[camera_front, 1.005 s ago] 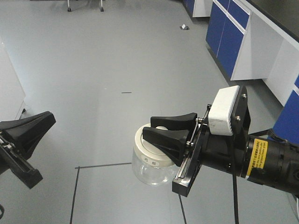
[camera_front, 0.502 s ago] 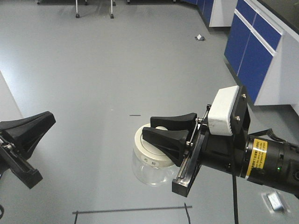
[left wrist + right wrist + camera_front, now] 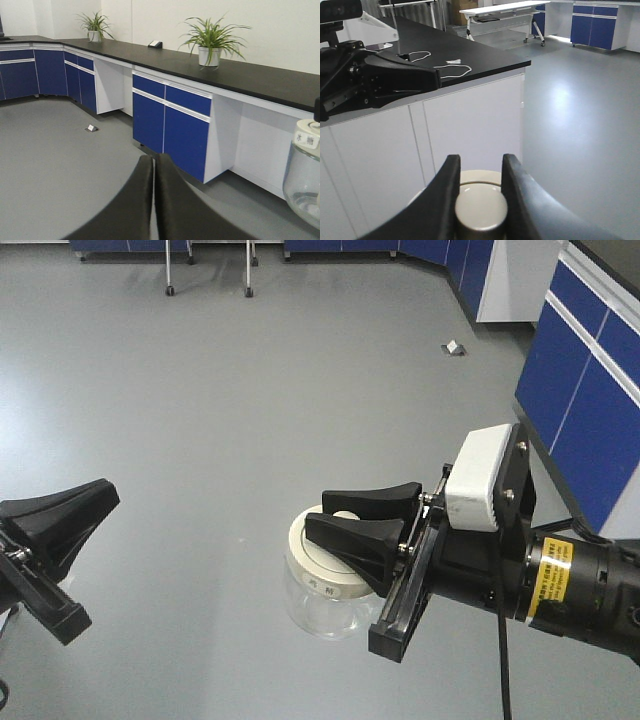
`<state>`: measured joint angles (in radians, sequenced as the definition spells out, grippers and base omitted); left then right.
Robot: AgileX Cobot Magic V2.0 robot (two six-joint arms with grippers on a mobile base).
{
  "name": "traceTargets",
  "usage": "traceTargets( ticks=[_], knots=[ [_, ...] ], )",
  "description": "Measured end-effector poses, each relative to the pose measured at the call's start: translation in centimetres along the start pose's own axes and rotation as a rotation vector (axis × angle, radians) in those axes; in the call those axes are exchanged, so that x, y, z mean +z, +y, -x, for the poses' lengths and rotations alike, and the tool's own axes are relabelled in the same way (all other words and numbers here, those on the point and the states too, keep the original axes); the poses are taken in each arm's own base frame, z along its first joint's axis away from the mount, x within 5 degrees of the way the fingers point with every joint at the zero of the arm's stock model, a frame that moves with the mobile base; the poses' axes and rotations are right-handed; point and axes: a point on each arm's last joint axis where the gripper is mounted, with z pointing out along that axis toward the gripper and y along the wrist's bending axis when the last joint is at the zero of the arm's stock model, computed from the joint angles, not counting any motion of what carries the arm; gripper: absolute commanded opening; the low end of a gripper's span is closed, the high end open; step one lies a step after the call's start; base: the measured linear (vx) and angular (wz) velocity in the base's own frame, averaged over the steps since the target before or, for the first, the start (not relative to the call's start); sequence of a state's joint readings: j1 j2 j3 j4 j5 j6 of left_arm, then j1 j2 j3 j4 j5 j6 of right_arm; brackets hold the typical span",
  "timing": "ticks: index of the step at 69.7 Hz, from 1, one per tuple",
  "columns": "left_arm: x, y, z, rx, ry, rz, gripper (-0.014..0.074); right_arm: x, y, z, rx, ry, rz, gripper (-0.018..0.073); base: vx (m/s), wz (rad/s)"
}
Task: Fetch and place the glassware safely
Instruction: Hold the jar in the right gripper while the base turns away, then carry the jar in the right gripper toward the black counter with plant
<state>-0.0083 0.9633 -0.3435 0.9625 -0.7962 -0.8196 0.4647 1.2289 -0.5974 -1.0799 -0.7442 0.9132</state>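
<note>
While you look down through the front-facing view, the grey floor [image 3: 200, 390] fills most of the frame. Blue cabinets [image 3: 590, 390] run down the right edge. The right arm [image 3: 560, 580] comes in from the lower right with a white camera housing [image 3: 485, 480] on top. Its right gripper [image 3: 330, 512] sits low and just right of centre. The left gripper [image 3: 70, 525] is at the left edge, well apart from it. In its wrist view you see the two fingers pressed together with only a thin seam between them, holding nothing.

You have the glass jar [image 3: 320, 605] hanging under the right gripper, just below the centre of the frame. It is upright: the axis from base to mouth runs vertical, and the jar is wider than it is tall. The left wrist view shows it the same way at the right edge, glass body below and lid above. The cream-white lid [image 3: 312, 562] faces up and carries the round knob [image 3: 346, 515] at its centre. In the right wrist view you see both fingers pinching that knob, one on each side. Small dark markings [image 3: 322, 586] sit on the lid's rim. A small floor box [image 3: 455, 347] lies in the upper right of the frame.
</note>
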Motion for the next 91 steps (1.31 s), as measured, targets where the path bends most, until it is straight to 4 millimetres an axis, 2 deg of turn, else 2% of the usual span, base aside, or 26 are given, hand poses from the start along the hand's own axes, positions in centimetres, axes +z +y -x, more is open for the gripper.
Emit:
traceTargets(
  ticks=[91],
  knots=[
    [0.00,0.00,0.00,0.000,0.000,0.000,-0.0001,0.00,0.01,-0.02,-0.003,0.002,0.002,-0.0001,0.70,0.01]
  ],
)
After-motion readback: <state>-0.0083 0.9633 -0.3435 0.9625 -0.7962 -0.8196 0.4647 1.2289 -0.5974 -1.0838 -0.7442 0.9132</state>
